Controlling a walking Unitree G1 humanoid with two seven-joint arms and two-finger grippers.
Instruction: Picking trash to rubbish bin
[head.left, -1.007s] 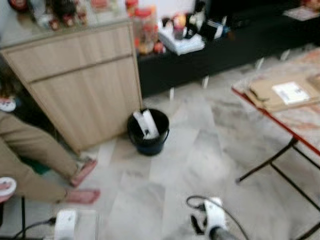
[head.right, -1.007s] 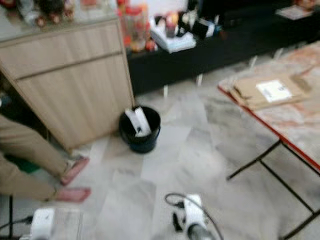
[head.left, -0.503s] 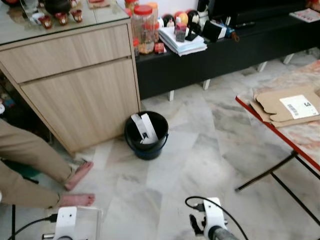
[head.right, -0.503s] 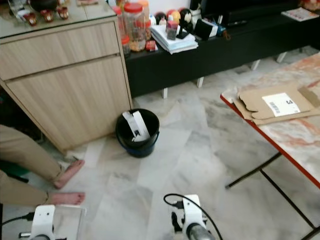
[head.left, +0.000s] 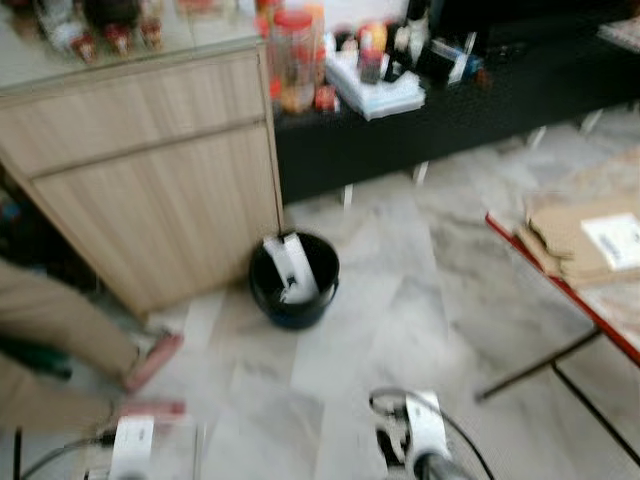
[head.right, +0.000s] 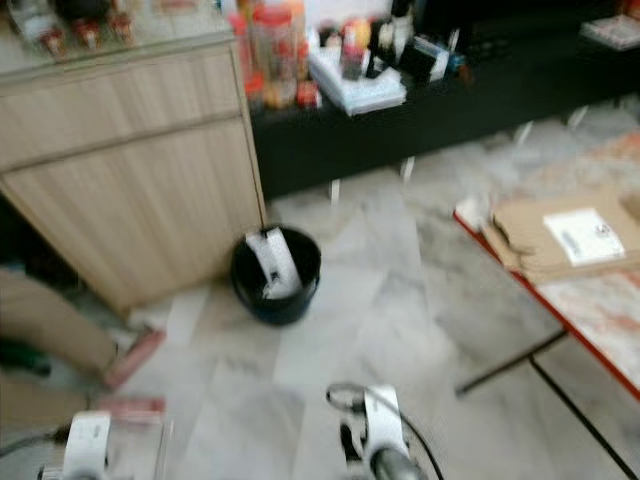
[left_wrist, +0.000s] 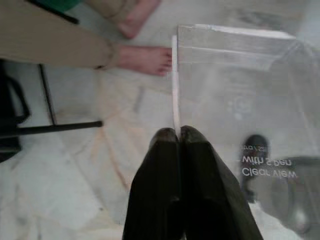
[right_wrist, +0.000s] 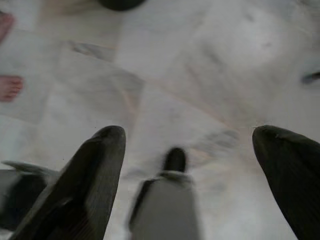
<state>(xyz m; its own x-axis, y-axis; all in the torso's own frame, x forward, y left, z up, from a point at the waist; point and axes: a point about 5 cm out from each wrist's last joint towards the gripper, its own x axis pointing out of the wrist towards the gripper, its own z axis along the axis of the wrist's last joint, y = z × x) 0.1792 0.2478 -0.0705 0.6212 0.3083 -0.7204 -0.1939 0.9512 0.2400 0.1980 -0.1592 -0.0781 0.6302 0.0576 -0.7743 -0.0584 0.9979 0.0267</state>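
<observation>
A black rubbish bin (head.left: 293, 280) stands on the marble floor beside a wooden cabinet, with white pieces of trash (head.left: 292, 266) sticking up out of it. In the left wrist view my left gripper (left_wrist: 179, 131) is shut on the edge of a clear plastic box (left_wrist: 235, 90) printed with "Clear View". That box (head.left: 172, 452) hangs low at the bottom left, well short of the bin. My right gripper (right_wrist: 189, 131) is open, fingers wide apart over bare floor, with the bin's rim (right_wrist: 120, 4) far ahead of it.
A person's legs and feet (head.left: 150, 362) lie on the floor left of the bin. The wooden cabinet (head.left: 150, 170) and a black low bench (head.left: 450, 105) stand behind. On the right is a red-edged folding table (head.left: 570, 290) with cardboard on it.
The whole picture has shifted a little and turned blurry, so the camera is moving. Both arms have moved level over the floor and the left gripper keeps the clear box.
</observation>
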